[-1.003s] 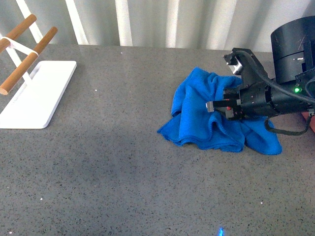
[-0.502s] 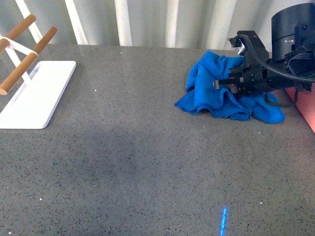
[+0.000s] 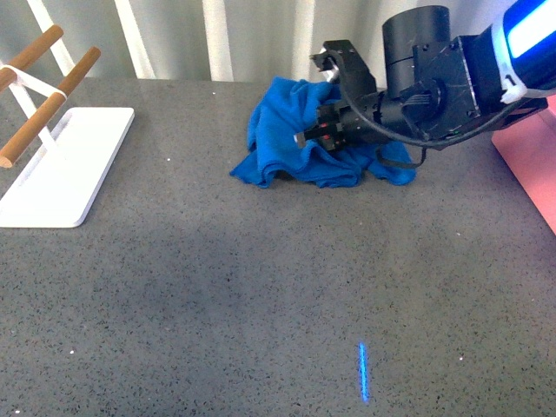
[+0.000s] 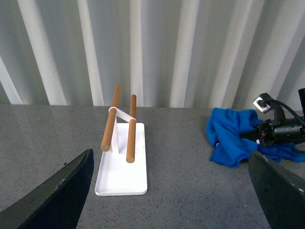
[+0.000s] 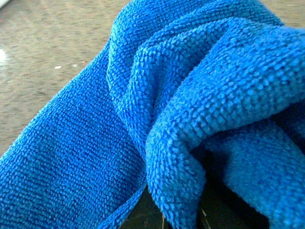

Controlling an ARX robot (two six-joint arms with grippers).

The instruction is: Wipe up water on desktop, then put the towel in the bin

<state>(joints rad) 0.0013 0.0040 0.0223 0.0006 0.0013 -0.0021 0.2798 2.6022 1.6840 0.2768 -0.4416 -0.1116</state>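
Inspection at this moment. The bright blue, soft terry towel [image 3: 295, 143] lies bunched on the dark grey speckled stone counter [image 3: 217, 287], well to the right of the white flat tray with wooden bars [image 3: 65, 165] and level with the tray's far end. The black right tool [image 3: 317, 137] is buried in the towel's folds, and I judge it to be pinching a fold. The right wrist view is filled with blue weave hard against the lens. The left tool [image 4: 170, 155] hangs spread and empty on the near side of the tray. The salmon-pink plastic bin [image 3: 530, 161] shows only as a wall, further from the tray than the towel.

Handling: the towel is light, limp and grippy. It will drag and trail rather than slide cleanly, and a wet patch would add weight. My judgement is to hold it at a thick gathered fold near the middle, not at the hem, so that less cloth hangs loose on the way to the bin.

Change noted: one second ago the towel and right tool sat far from the tray, beside the bin. Both have since swept towards the tray and further back on the counter. I cannot make out any water.
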